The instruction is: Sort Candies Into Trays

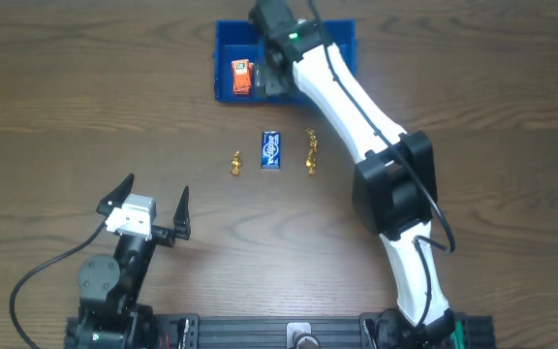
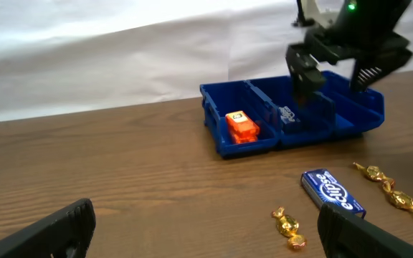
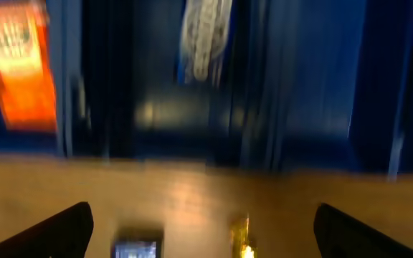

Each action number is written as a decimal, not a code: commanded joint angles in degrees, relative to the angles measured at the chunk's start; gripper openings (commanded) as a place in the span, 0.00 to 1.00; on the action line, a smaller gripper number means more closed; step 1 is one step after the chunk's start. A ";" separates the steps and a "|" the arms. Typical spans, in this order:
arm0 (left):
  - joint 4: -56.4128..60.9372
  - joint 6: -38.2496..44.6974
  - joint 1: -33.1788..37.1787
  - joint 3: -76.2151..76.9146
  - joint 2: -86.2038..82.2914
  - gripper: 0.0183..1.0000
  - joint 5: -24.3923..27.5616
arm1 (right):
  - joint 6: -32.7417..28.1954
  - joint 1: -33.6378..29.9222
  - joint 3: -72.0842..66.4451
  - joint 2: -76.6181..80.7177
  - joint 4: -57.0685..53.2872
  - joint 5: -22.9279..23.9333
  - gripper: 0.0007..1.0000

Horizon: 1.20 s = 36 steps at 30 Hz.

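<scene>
Three compartments divide the blue plastic tray [image 1: 223,48] at 12 o'clock on the table. We count two orange wrapped candies [image 1: 242,78] in its 9 o'clock compartment and one blue-and-white wrapped candy [image 2: 287,115] in the middle one. Two grippers stand with fingers apart and empty: the right gripper [image 2: 330,87] above the tray, the left gripper [image 1: 158,184] at 7 o'clock. Four loose candies lie in a row at 6 o'clock from the right gripper, which we judge nearer. They are one blue rectangular candy bar [image 1: 271,149], long axis 12-to-6, two small gold foil candies end to end at its 3 o'clock, and one small gold foil candy [image 1: 237,163] at its 9 o'clock.
</scene>
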 commanded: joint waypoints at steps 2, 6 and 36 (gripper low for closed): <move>-2.84 0.33 0.35 -0.74 -0.31 1.00 0.57 | 3.52 3.15 -0.24 -2.14 -6.80 -6.32 1.00; -2.84 0.33 0.35 -0.74 -0.31 1.00 0.57 | 4.70 5.38 -3.04 -2.14 -5.84 -6.32 1.00; -2.84 0.33 0.35 -0.74 -0.31 1.00 0.57 | 13.40 8.20 -19.80 -1.81 5.51 -9.70 0.71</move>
